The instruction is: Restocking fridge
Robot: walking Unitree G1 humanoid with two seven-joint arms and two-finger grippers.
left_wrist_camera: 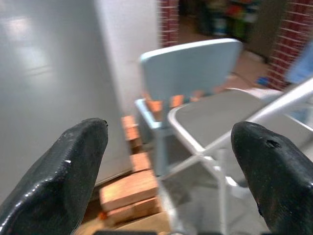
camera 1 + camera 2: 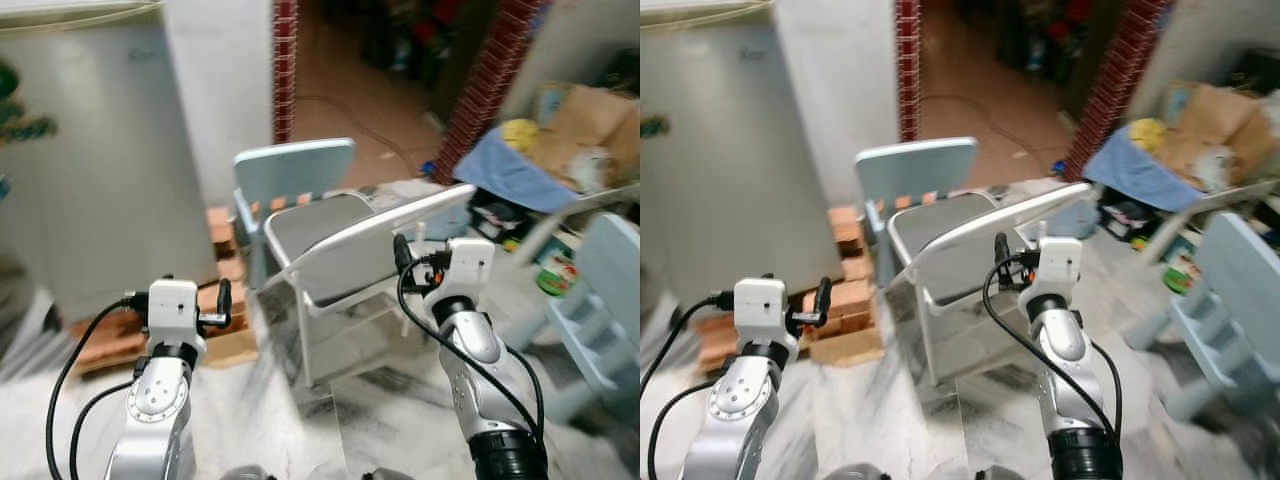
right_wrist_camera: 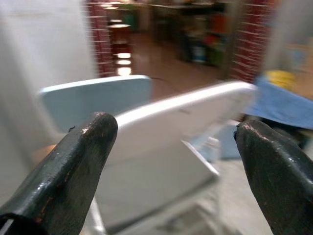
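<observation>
The grey fridge [image 2: 90, 160] stands at the left with its door closed. My left gripper [image 1: 171, 129] is held up in front of me, open and empty, pointing toward the gap between the fridge and the chairs. One black finger [image 2: 224, 298] of it shows beside the white wrist box. My right gripper [image 3: 175, 126] is also raised, open with nothing between its fingers, and faces the white folding chair [image 2: 340, 245]. The views are blurred by motion.
A light blue plastic chair [image 2: 295, 170] stands behind the folding chair. Stacked bricks [image 2: 218, 232] lie by the fridge's foot. At the right are a blue cloth [image 2: 515, 170], a cardboard box [image 2: 590, 120] and another pale blue chair [image 2: 600, 300]. A brick-framed doorway [image 2: 285, 70] opens behind.
</observation>
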